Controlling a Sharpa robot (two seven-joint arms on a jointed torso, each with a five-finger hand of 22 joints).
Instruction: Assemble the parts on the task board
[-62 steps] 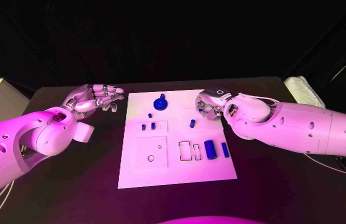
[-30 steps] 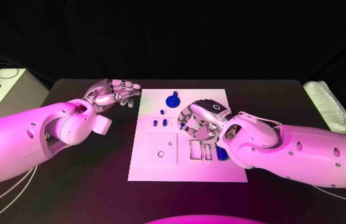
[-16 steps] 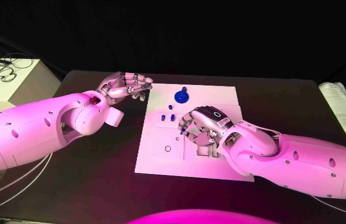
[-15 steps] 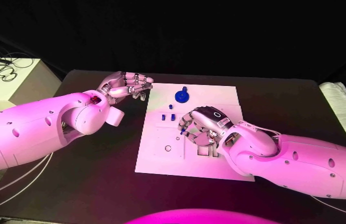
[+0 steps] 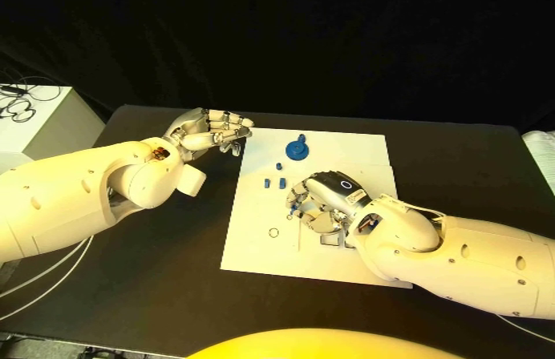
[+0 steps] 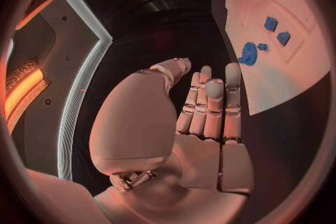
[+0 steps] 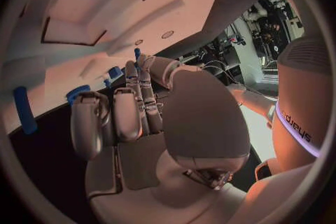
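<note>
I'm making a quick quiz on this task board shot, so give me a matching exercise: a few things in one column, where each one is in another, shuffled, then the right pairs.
Things:
1. left hand
2. right hand
3. blue disc part
4. task board

Places:
A. over the board's middle
B. at the board's far edge
C. flat on the black table
D. over the table beside the board's far left corner

Pairs: 1-D, 2-A, 3-B, 4-C

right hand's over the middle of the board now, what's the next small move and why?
Probably a small opening of the right hand so its fingers can let go of the small blue part at its fingertips over the task board. It most likely already holds the part. The left hand hovers open, off the board's far left corner.
</note>
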